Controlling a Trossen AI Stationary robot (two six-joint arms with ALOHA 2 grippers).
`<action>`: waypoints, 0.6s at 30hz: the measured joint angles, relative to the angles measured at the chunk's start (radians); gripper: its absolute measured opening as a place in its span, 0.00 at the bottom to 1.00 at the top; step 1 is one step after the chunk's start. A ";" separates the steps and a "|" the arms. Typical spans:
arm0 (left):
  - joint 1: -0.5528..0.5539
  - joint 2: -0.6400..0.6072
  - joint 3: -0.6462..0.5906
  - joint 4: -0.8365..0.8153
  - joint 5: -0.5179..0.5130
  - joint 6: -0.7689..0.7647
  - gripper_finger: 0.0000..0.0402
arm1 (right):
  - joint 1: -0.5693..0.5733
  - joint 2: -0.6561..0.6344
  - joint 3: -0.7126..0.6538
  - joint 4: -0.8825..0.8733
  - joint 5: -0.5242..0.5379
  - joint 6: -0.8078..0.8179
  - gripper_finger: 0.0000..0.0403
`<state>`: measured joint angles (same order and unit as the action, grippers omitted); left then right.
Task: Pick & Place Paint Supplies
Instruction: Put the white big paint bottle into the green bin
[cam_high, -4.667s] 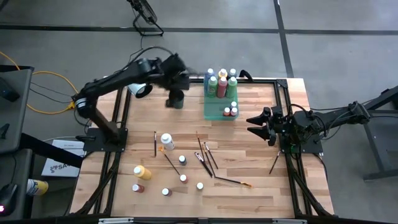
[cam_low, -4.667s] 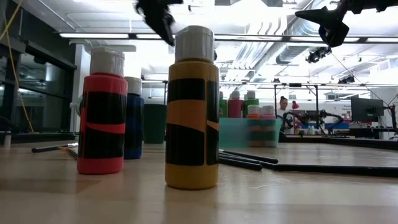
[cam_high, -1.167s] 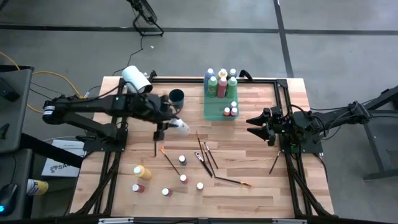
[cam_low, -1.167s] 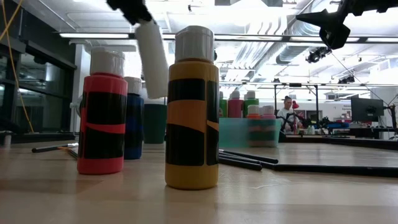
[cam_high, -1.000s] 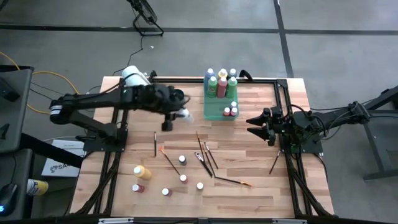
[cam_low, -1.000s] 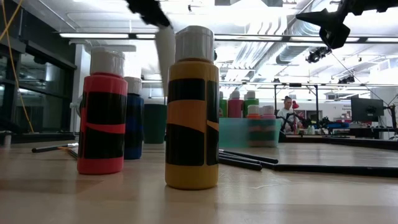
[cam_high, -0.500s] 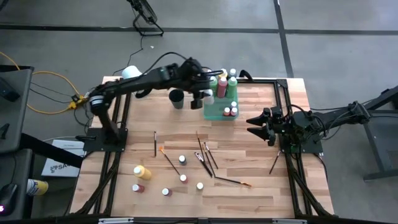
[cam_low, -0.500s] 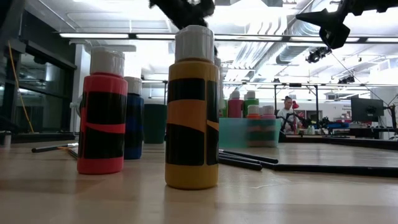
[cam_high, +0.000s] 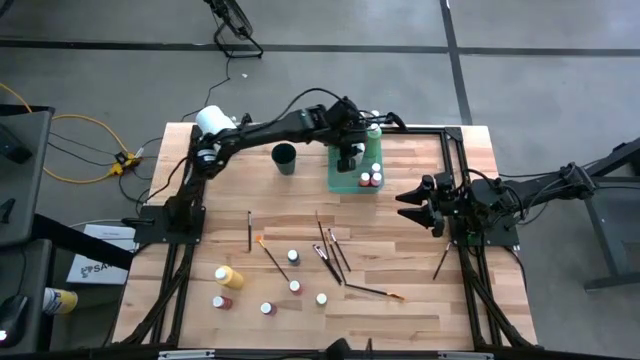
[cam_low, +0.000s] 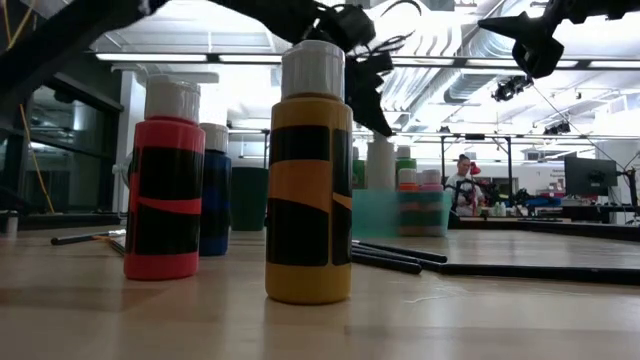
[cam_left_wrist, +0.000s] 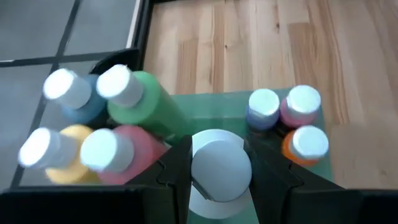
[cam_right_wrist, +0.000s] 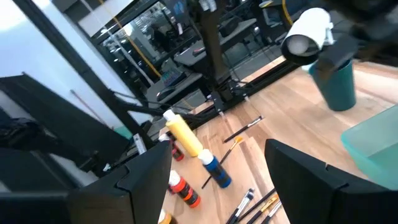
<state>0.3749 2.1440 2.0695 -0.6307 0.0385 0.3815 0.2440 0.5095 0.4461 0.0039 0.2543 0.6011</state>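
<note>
My left gripper hangs over the translucent green tray at the table's far side, shut on a white paint bottle. Pink, green, yellow and blue bottles stand at one end of the tray, and three small ones at the other. On the near table stand a yellow bottle, a red one and several small bottles. Dark-handled brushes lie flat among them. My right gripper waits open at the right edge. My left gripper pinches the white bottle between its two fingers, one on each side of its upper part beside the cap. The fingers slant down from above. The bottle hangs about upright among the tray's bottles; whether its base touches the tray, I cannot tell.
A dark teal cup stands left of the tray, and a large white roll lies at the far left corner. One brush lies near the right arm's base. Bare wood lies between the tray and the loose bottles.
My left gripper has carried the white bottle from the table's left middle toward the far edge and the right, past the teal cup, and now holds it lower, over the green tray. The bottle has gone from tilted to about upright. The grip stayed shut on it.
</note>
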 joint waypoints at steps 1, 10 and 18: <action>0.003 0.017 0.018 0.004 0.001 0.000 0.29 | 0.000 0.000 0.000 0.000 -0.003 0.000 0.62; 0.023 0.112 0.094 0.044 0.033 -0.044 0.29 | 0.000 0.000 0.000 0.000 -0.003 0.004 0.62; 0.037 0.118 0.095 0.102 0.059 -0.074 0.29 | 0.000 0.000 0.000 0.000 -0.003 0.002 0.62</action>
<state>0.4118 2.2623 2.1643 -0.5288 0.0977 0.3071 0.2440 0.5091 0.4461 0.0036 0.2512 0.6027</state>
